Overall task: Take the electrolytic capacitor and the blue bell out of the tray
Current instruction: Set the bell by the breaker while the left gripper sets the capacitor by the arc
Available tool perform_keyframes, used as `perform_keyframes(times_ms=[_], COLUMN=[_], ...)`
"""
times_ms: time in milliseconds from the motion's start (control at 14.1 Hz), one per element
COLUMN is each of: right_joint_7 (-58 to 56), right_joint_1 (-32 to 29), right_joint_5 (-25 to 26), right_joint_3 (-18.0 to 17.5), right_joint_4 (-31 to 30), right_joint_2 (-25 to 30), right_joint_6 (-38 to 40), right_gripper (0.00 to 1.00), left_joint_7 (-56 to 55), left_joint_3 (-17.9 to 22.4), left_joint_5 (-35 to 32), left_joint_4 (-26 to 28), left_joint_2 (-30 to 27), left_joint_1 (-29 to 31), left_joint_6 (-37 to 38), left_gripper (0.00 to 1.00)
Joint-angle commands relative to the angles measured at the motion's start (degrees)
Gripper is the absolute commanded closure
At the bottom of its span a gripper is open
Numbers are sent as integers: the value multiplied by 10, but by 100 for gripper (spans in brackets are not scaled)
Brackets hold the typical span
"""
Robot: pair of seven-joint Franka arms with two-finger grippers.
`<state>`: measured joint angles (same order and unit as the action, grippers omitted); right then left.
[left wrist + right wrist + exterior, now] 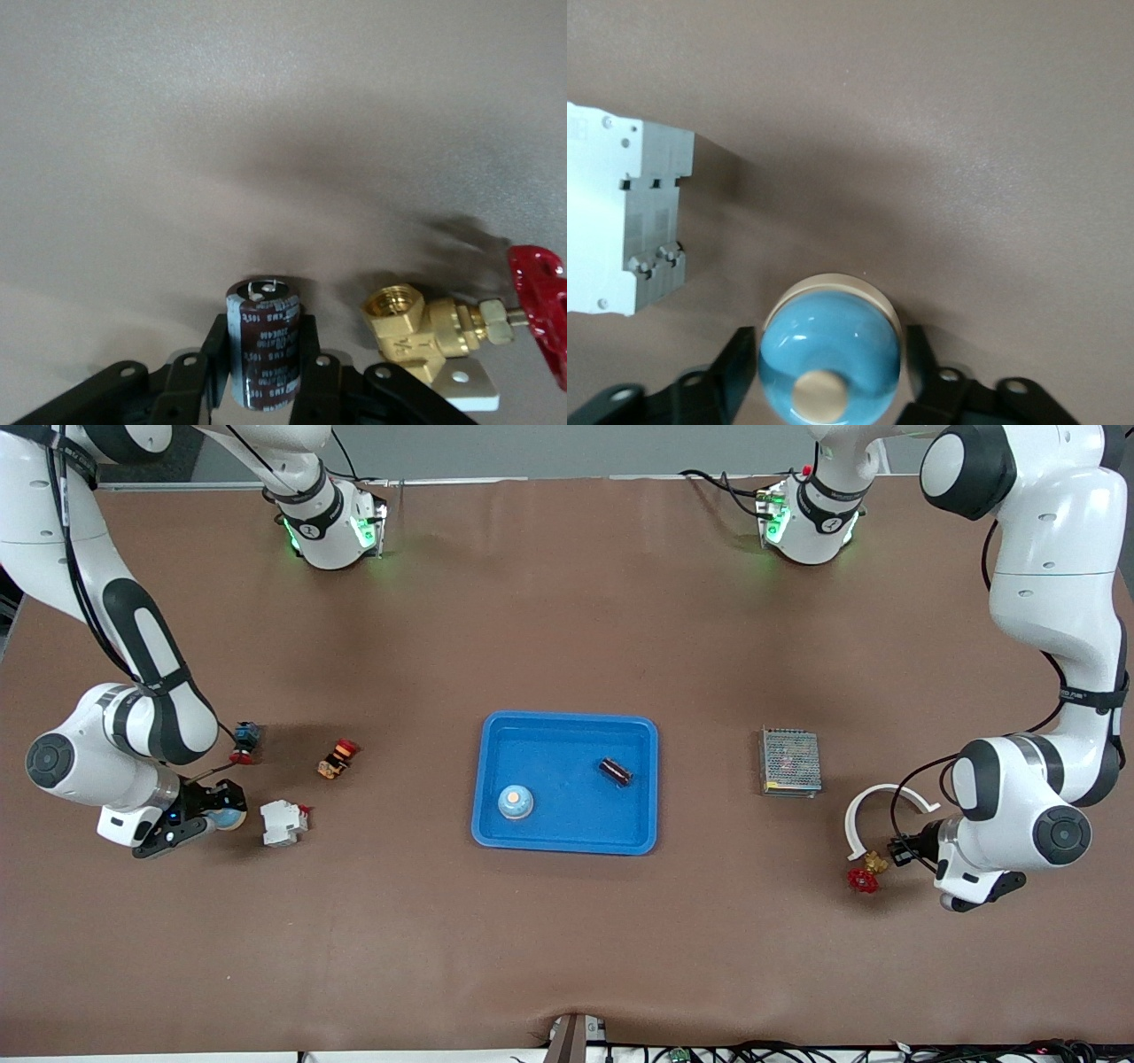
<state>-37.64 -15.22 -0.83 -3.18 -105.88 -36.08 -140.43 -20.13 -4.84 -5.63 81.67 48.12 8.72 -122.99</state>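
— Where is the left gripper (263, 335)?

— At the left arm's end of the table, low beside a brass valve (423, 329) with a red handwheel. Its fingers (312, 354) are clamped on the capacitor (263, 359), a dark cylinder held upright between them. A white arc piece (873, 808) lies near the valve, and a mesh-covered metal box (789, 762) sits between that arc and the blue tray (567, 724).

— And the right gripper (830, 354)?

— Down at the right arm's end, around the bell (831, 350). The blue dome with its tan knob stands between the two fingers (740, 359), which are parted to either side of it, just beside its rim. A white breaker (620, 221) rests close by, and a red-capped button switch (338, 757) lies farther from the front camera than the breaker.

— What does the tray hold?

— A second bell (515, 802) in the corner nearer the front camera, and a second capacitor (615, 771) lying on its side, well apart from it.
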Motion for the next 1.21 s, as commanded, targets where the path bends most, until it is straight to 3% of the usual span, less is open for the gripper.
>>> perform_keyframes(times_ms=[0,71,142,213,426,640,924,1137], right_joint_7=[-3,-4,-4,-1,4,47,191,318], right_joint_1=[-11,-11,-11,-10,2,22,77,130], right_joint_5=[-8,-8,-8,-8,-8,-8,-8,-8], right_joint_3=[-10,-11,-11,-12,-14,-14,-13,-13], right_joint_4=[13,15,15,16,26,59,58,52], right_joint_2=[-6,-5,-4,0,29,43,88,119], right_joint_6=[2,2,3,9,35,107,157,172], right_gripper=[0,0,0,0,0,0,0,0], left_joint_7=[-1,0,0,1,-5,-6,-75,-182], left_joint_3=[-1,-1,-1,-2,-2,-5,-17,-22], left_joint_5=[-14,-14,-14,-14,-14,-6,-5,-5], left_joint_4=[3,2,2,2,-1,-4,-4,-5], left_joint_2=[-5,-5,-6,-7,-24,-63,-117,-142], left_joint_1=[6,9,9,9,9,8,-15,-69], left_joint_6=[-7,-7,-7,-7,1,60,123,152], left_gripper=[70,60,24,0,0,0,0,0])
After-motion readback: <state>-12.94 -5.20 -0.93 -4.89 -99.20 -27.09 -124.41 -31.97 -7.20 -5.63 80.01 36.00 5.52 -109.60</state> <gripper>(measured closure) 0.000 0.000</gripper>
